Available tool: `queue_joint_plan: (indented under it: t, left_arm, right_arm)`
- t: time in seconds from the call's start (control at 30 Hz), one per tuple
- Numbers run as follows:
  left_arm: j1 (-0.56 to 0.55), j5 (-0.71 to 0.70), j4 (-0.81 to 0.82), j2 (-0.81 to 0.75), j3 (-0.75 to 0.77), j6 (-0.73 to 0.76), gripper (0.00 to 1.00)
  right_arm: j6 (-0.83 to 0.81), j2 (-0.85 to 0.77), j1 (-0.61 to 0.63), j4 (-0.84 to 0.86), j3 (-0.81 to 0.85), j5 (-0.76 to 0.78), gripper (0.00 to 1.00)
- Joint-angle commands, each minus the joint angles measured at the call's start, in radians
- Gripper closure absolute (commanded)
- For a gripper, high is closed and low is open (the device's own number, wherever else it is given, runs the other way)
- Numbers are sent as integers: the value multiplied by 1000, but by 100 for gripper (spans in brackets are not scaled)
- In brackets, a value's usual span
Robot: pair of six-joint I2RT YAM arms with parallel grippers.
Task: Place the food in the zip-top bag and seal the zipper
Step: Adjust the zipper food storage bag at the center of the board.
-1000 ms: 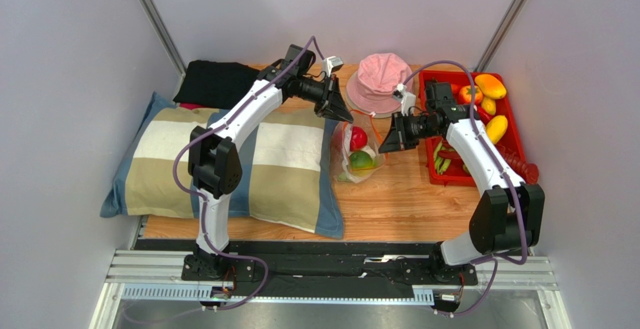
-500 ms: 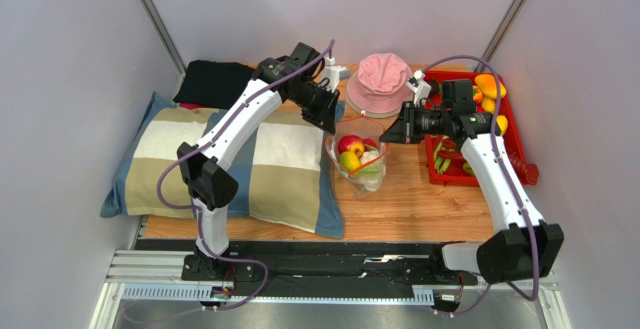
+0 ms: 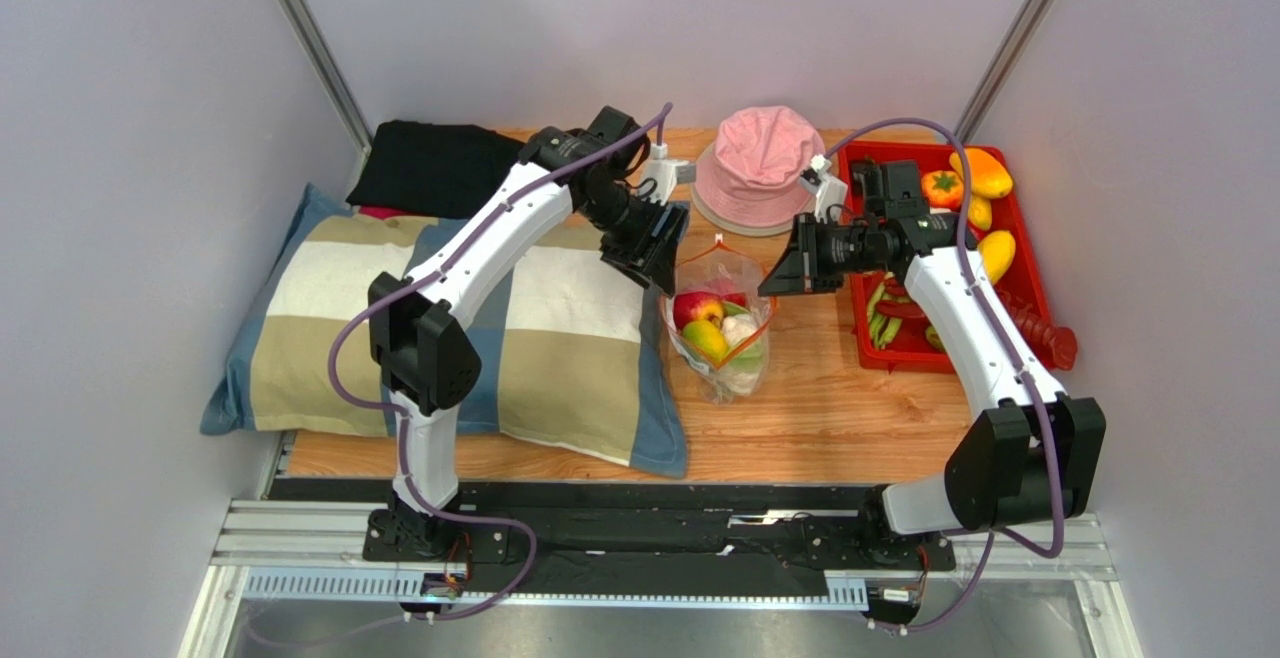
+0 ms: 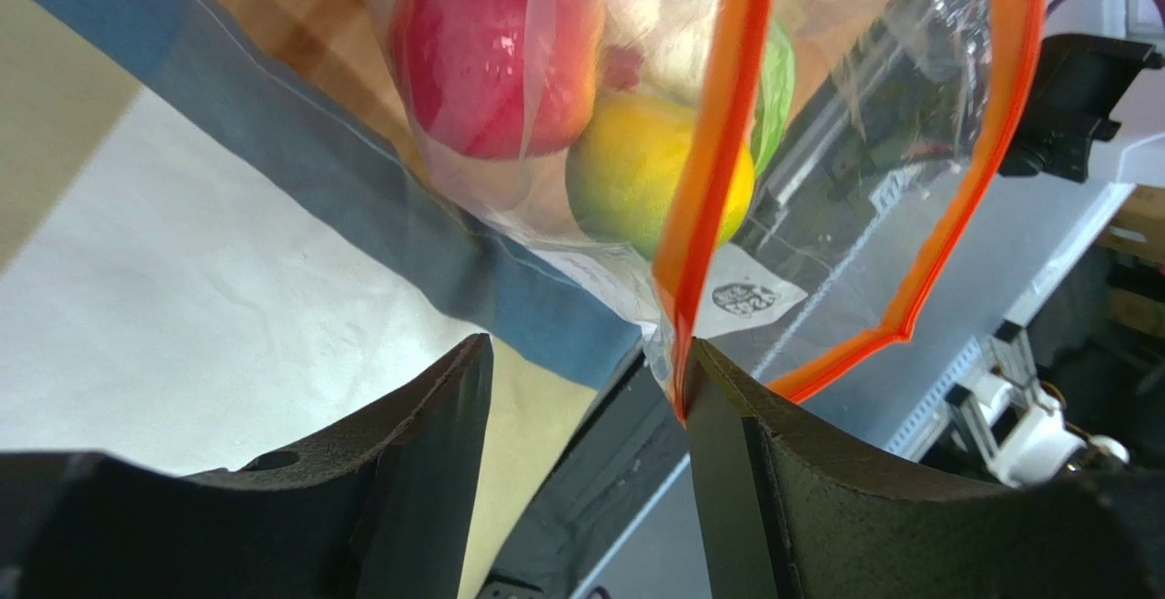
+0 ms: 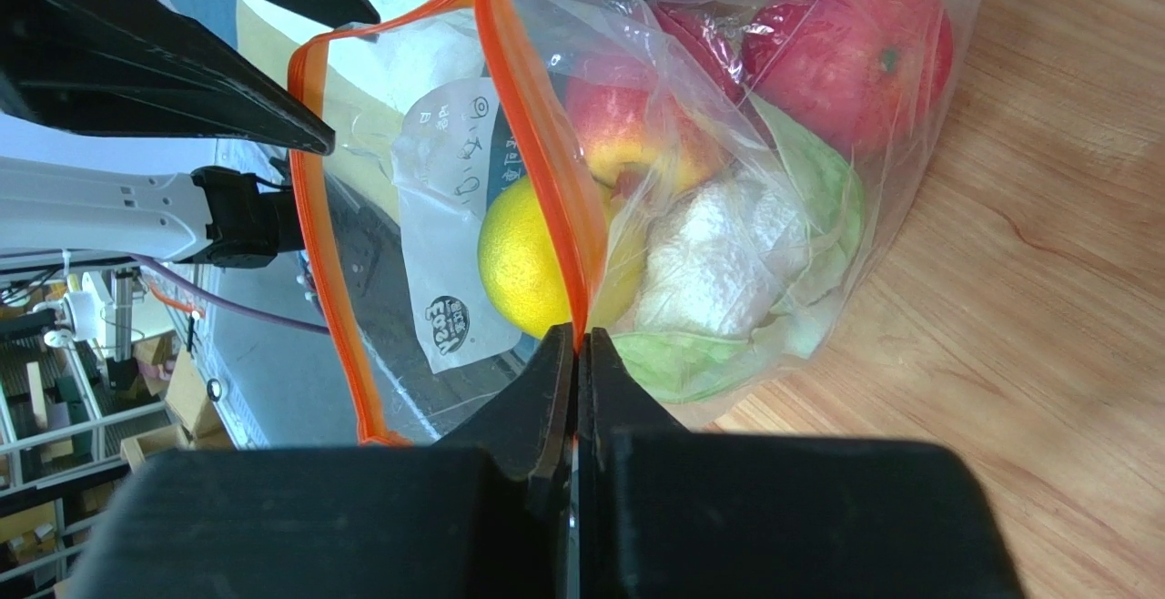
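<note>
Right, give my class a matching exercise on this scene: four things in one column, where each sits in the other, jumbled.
Things
1. apple
2. hat
3. pillow
4. pepper

Places
A. in the tray
B. inside the bag
C. left of the bag
D. behind the bag

Pairs: 1-B, 2-D, 3-C, 4-A

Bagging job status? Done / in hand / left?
Done: food sits inside the zip-top bag. In hand: the right gripper is shut on the zipper; the left gripper is open beside that strip. Left: the mouth gapes unsealed, and more food lies in the red tray.
</note>
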Motion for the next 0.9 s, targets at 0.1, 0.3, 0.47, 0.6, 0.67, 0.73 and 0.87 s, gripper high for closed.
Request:
queue_joint_plan:
  t: [0.1, 0.3, 0.47, 0.6, 0.67, 0.73, 0.87]
  left_arm:
    - [-1, 140, 2, -73, -73, -17, 63]
    - [-7, 214, 19, -47, 23, -43, 100]
    - [-18, 223, 45, -26, 37, -63, 100]
    - [-18, 217, 59, -18, 36, -64, 100]
    - [-18, 214, 68, -20, 34, -64, 100]
    - [-18, 209, 79, -20, 32, -67, 100]
    - [-16, 216, 85, -12, 32, -74, 100]
  right_arm:
    - [-22, -40, -5, 10, 40, 1, 100]
    - [-42, -24, -170, -7, 135, 4, 84]
    - [-95, 125, -419, -22, 357, -33, 19]
    - [-227, 275, -539, -82, 604, 100, 16]
    - [-290, 372, -557, -128, 725, 212, 15]
    - [-345, 433, -576, -195, 813, 255, 14]
    - [-456, 524, -577, -236, 832, 413, 13]
